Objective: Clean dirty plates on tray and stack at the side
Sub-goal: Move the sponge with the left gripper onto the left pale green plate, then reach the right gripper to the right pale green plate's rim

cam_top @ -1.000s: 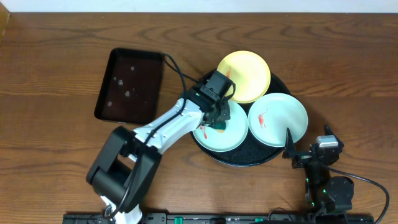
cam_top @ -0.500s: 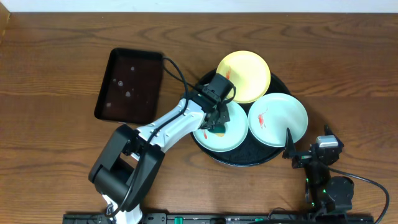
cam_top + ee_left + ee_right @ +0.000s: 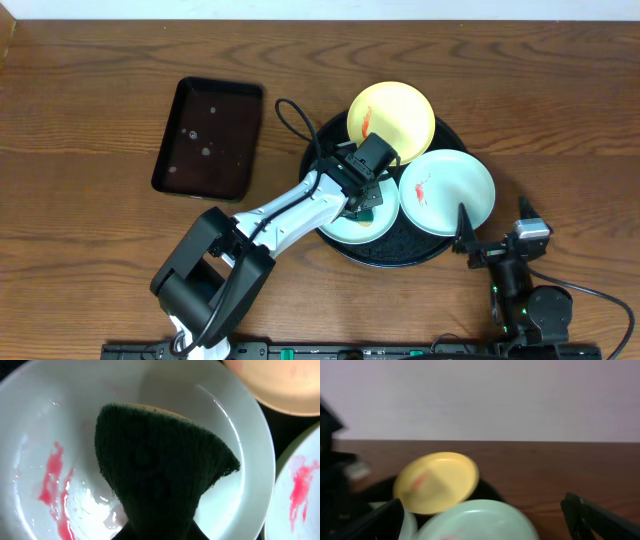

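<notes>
Left gripper (image 3: 366,198) pinching green sponge (image 3: 160,470) on pale plate (image 3: 245,445); sweep across onto red smear (image 3: 52,485), pressure flat; right gripper (image 3: 484,510) starting to move, spread.

Glossy plate (image 3: 150,390), coarse fibrous sponge (image 3: 160,470)

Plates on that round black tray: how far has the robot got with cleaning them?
Early days. Nothing is stacked at the side; all three plates sit on the tray. In hand: the left gripper presses a green sponge on one pale plate, which shows a red smear on one side. Left: the yellow plate and the other pale plate, both smeared red, then stacking.
</notes>
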You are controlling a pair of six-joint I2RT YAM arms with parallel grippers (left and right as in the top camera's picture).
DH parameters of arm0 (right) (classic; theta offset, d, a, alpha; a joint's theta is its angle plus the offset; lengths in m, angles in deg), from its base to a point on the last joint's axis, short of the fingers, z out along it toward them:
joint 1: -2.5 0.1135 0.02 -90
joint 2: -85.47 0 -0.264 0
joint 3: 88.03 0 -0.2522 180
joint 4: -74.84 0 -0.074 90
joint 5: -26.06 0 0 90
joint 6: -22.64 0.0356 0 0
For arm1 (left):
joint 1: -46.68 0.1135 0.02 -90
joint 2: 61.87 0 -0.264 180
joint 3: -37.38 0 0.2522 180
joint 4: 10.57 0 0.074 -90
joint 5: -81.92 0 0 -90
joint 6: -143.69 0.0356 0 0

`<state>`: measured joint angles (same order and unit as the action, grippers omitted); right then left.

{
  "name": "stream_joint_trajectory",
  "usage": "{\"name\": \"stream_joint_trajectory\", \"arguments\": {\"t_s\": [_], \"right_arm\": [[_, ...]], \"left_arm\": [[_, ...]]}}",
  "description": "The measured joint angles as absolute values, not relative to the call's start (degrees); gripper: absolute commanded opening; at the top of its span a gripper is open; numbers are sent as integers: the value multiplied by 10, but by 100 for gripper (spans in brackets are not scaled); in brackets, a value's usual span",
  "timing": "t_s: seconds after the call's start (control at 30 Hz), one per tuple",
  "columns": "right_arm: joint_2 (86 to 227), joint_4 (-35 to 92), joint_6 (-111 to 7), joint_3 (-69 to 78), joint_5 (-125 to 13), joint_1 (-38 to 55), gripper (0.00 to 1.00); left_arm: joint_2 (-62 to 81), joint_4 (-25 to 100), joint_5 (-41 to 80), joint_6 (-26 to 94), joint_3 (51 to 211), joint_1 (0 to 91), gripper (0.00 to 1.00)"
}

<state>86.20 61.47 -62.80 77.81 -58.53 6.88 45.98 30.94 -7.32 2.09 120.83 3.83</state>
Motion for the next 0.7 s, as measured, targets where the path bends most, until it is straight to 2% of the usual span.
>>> {"name": "stream_joint_trajectory", "arguments": {"t_s": [0.23, 0.3, 0.37, 0.5, 0.7], "right_arm": [[864, 741, -553, 777, -499, 69, 99], [864, 740, -545, 770, -488, 69, 99], [870, 701, -541, 746, -481, 68, 99], [929, 571, -551, 639, -473, 53, 99], [1147, 368, -621, 409, -453, 14, 99]], "left_arm": [[460, 308, -99, 14, 1208, 38, 9], [460, 308, -100, 13, 1207, 38, 9], [460, 306, -100, 13, 1207, 38, 14], [460, 304, -102, 13, 1207, 38, 14], [460, 303, -102, 12, 1205, 38, 14]]}}
